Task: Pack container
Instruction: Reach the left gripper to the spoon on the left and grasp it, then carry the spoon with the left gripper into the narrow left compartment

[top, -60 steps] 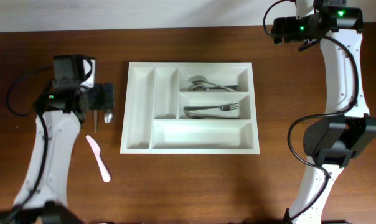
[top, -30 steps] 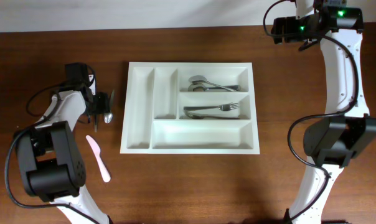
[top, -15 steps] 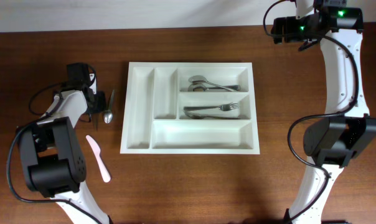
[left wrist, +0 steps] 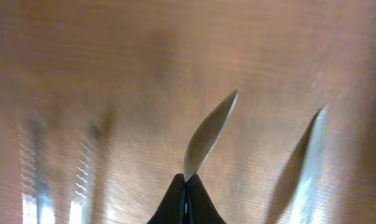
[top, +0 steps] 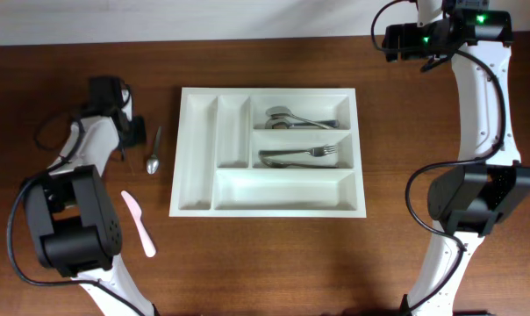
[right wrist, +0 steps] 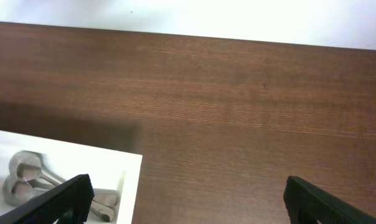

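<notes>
The container (top: 197,149), a white cutlery tray, lies mid-table with spoons (top: 296,118) in its upper right compartment and forks (top: 300,155) in the one below. My left gripper (top: 132,132) is left of the tray, shut (left wrist: 186,180) on a slim silver utensil (left wrist: 210,140) whose pointed, blade-like end sticks out past the fingertips. A metal spoon (top: 153,152) lies on the table between that gripper and the tray. My right gripper (right wrist: 194,205) hangs open, high over the bare wood beyond the tray's far right corner (right wrist: 82,163), with nothing between its fingers.
A pink plastic knife (top: 138,224) lies on the wood in front of the left arm. The right arm's base (top: 373,315) stands right of the tray. The left wrist view is blurred by motion.
My left gripper has come down and shut on the thin utensil that lay beside the spoon. The spoon stays on the table. The right arm has not moved.
</notes>
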Tool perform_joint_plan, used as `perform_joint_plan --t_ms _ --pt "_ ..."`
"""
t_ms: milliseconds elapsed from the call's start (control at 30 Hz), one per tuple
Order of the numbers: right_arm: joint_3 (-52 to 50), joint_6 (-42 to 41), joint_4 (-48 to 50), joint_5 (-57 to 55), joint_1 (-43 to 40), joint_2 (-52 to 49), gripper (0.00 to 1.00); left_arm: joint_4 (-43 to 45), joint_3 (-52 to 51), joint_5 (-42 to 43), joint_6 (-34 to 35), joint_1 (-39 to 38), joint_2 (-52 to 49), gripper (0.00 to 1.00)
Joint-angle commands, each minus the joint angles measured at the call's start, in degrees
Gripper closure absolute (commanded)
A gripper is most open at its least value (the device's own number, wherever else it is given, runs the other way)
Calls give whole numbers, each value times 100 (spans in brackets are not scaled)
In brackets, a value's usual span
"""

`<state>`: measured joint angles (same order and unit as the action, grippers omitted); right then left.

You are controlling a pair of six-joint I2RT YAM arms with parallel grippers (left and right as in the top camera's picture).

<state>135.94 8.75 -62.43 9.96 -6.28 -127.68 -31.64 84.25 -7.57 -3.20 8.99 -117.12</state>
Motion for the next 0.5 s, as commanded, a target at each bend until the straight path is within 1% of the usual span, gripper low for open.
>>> perform_joint_plan --t_ms 0,200,367,467 --pt "24 -70 11 -13 22 31 1 -149 654 -4 -7 -155 361 98" --pt "24 -70 11 -13 22 31 1 -584 1182 409 48 -809 540 98" --pt "24 -70 11 -13 22 31 1 -660 1185 531 632 -1526 527 98" --pt "24 -70 11 -13 22 31 1 -640 1185 525 796 -1932 527 98"
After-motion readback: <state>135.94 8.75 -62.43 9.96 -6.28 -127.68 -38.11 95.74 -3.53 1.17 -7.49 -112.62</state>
